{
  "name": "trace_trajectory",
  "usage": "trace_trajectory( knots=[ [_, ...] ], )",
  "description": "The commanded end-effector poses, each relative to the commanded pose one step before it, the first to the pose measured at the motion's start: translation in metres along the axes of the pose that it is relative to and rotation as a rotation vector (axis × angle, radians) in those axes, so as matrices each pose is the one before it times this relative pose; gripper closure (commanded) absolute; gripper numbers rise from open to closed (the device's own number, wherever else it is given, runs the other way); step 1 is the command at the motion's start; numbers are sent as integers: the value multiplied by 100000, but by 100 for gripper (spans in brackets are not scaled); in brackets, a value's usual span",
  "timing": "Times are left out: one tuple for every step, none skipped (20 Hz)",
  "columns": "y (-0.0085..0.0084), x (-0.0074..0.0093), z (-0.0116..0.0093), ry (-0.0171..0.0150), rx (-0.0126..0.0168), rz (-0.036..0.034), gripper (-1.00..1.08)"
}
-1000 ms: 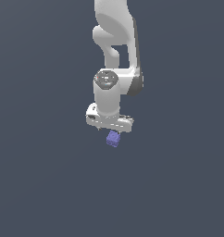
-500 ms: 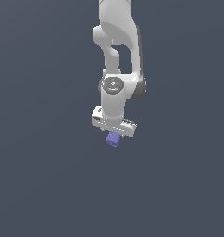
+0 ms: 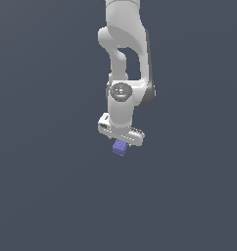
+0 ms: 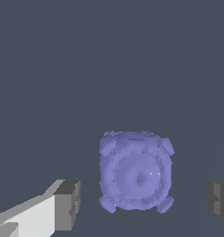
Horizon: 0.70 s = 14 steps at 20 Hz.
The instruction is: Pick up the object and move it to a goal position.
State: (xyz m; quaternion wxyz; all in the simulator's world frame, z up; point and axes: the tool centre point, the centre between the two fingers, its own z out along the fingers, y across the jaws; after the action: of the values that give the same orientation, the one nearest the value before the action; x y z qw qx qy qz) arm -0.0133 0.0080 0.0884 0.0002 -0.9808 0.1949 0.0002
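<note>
The cube (image 3: pixel 120 147) is small, purple-blue and matte, with a faint ringed shading on the face turned to the wrist camera (image 4: pixel 135 171). In the exterior view it rests just under the white arm (image 3: pixel 124 73), right below the gripper (image 3: pixel 121 143), against a plain dark background. In the wrist view the 2 grey fingertips (image 4: pixel 67 205) stand spread apart, 1 on each side of the cube, with a visible gap between each and the cube, so neither touches it.

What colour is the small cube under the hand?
Purple-blue cube, plain; it shows best in the wrist view.
</note>
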Motion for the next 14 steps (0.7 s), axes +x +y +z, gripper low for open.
trace_trajectory(
  knots=[
    [23,-25,470,-45,-30,55,-92],
    [-12,-16,344,0,0,0,-92],
    [23,-6,409,17,0,67,-92],
    [-16,-25,491,0,0,0,-92],
    [34,-9,547,25,-2,94,-92],
    [-19,-30,594,0,0,0,-92],
    [34,-3,511,25,-1,94,-92],
    [-18,-15,447,0,0,0,-92],
    [18,11,360,18,1,67,-92],
    [-19,7,293,0,0,0,-92],
    [-19,18,215,0,0,0,-92],
    [-18,26,140,0,0,0,-92],
    [-14,25,73,0,0,0,-92],
    [-6,11,21,0,0,0,-92]
  ],
)
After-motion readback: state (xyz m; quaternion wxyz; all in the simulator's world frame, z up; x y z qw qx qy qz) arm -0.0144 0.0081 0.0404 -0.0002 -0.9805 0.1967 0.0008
